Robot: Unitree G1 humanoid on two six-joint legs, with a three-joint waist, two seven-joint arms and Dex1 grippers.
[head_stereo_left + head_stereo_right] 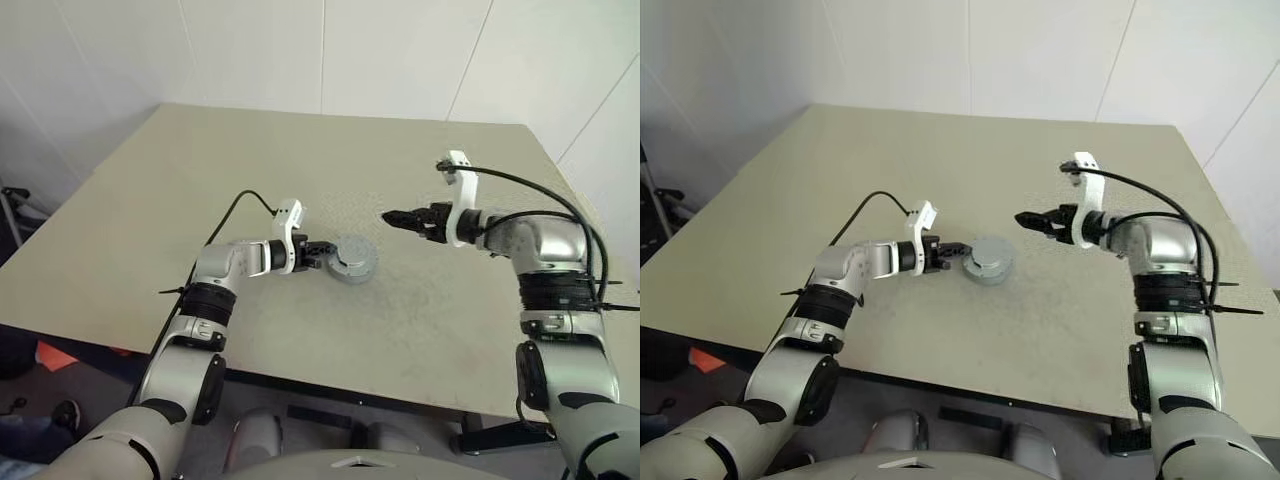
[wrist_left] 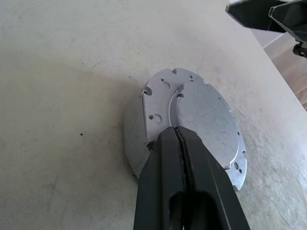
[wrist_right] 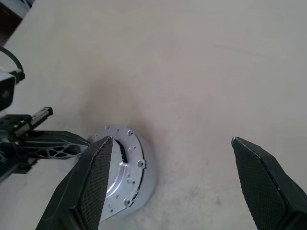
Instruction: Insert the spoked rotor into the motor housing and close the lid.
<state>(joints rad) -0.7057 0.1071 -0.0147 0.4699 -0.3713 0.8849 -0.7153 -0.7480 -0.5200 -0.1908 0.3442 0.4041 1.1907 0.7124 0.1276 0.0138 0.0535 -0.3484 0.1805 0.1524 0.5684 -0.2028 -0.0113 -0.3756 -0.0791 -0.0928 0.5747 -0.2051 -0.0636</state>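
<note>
The motor housing (image 1: pixel 352 262), a short round grey metal body, stands in the middle of the table. The lid (image 2: pixel 201 112), a silver disc with small holes and notches, lies flat on top of it and hides the inside. The spoked rotor is hidden. My left gripper (image 1: pixel 322 254) is shut with nothing between its fingers; in the left wrist view its tip (image 2: pixel 176 129) sits over the lid's near edge. My right gripper (image 1: pixel 392 217) hangs open in the air to the right of the housing and above it, holding nothing. The right wrist view looks down between its fingers (image 3: pixel 98 177) at the housing (image 3: pixel 125 172).
The beige table (image 1: pixel 200 170) carries nothing else in view. Its right edge runs close behind my right arm. White walls stand beyond the far edge.
</note>
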